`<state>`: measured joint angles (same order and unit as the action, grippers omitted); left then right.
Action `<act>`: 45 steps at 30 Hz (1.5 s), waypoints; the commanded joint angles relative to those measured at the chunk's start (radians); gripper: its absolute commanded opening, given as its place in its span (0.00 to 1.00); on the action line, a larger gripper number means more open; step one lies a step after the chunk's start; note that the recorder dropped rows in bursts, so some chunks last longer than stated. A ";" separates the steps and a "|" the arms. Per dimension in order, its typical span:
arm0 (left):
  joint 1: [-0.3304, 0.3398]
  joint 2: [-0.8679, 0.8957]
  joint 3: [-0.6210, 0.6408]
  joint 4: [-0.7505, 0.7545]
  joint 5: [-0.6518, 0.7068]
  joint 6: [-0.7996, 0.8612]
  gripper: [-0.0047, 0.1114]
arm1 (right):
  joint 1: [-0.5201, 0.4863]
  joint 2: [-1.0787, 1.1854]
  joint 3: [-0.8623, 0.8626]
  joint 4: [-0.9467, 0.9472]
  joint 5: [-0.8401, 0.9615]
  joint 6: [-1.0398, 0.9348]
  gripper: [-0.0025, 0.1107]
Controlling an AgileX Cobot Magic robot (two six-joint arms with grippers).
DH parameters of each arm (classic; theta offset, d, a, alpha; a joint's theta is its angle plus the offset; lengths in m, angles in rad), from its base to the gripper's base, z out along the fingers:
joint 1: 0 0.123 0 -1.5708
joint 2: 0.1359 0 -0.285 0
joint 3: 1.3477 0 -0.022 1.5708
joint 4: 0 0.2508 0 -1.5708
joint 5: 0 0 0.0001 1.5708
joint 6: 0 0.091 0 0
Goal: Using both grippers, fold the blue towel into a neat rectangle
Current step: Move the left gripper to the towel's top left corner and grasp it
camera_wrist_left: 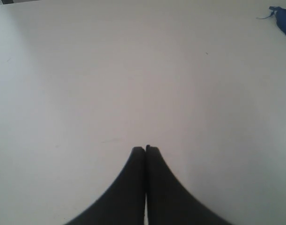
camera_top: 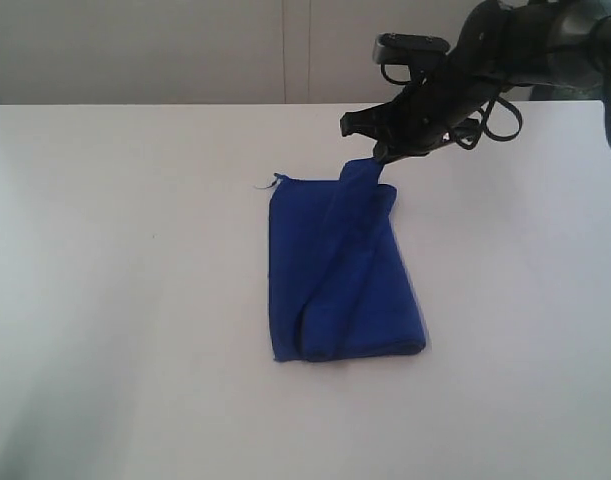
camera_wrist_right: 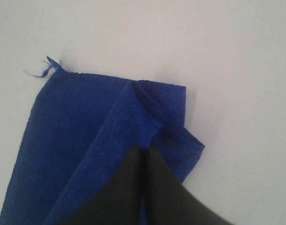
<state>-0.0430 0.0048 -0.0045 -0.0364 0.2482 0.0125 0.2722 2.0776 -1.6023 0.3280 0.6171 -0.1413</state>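
Deep royal-blue soft cloth towel point(camera_top: 335, 290): lies about the middle of the white bench point(camera_top: 135, 300), doubled into a long narrow shape, short ends toward the far and near edges. The near end lies flat. The far end, on the side toward the right edge, is drawn up off the bench, and a ridge of cloth slopes from it down the towel's length.

Right black narrow-fingered hand point(camera_top: 380, 156): fingers pressed together, pinching the raised far corner layer. Judged purpose: lifting that layer to carry it over for the next fold.

Left black narrow-fingered hand point(camera_wrist_left: 145, 149): fingers pressed together, holding nothing, over bare bench well apart from the towel, whose thread corner just shows at the edge of its view. Judged position: parked, out of the fold's path. Not visible in the exterior view.

Small loose blue thread point(camera_top: 266, 184): trails from the far corner toward the left edge, flat on the bench.

Black looped cables point(camera_top: 497, 118): hang at the right arm, above the bench, clear of the cloth.

Obstructions: none seen. The slack ridge could drag the lower layers askew.
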 commanded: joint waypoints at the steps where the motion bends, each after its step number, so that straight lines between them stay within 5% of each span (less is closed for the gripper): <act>1: 0.003 -0.005 0.005 -0.004 -0.002 -0.006 0.04 | -0.005 -0.003 -0.002 -0.010 -0.012 -0.013 0.02; 10: 0.003 -0.005 0.005 0.002 -0.017 0.026 0.04 | -0.005 -0.003 -0.002 -0.010 0.024 -0.013 0.02; 17: 0.001 -0.005 0.005 -0.123 -0.344 -0.211 0.04 | -0.005 -0.003 -0.002 -0.010 0.010 -0.013 0.02; 21: 0.001 -0.005 0.005 -0.123 -0.525 -0.193 0.04 | -0.005 -0.003 -0.002 -0.010 0.013 -0.013 0.02; 30: 0.001 -0.005 0.005 -0.123 -0.697 -0.193 0.04 | -0.005 -0.003 -0.002 -0.010 0.007 -0.013 0.02; 33: 0.001 -0.005 -0.025 -0.123 -0.545 -0.193 0.04 | -0.005 -0.003 -0.002 -0.010 0.007 -0.013 0.02; 38: 0.001 0.110 -0.251 -0.123 -0.184 -0.051 0.04 | -0.005 -0.003 -0.002 -0.010 0.011 -0.013 0.02; 45: 0.001 0.607 -0.620 -0.085 0.119 -0.039 0.04 | -0.009 -0.003 -0.008 -0.013 0.096 0.059 0.02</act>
<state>-0.0430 0.4467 -0.5196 -0.1331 0.2568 -0.0379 0.2722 2.0776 -1.6023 0.3275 0.6716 -0.0996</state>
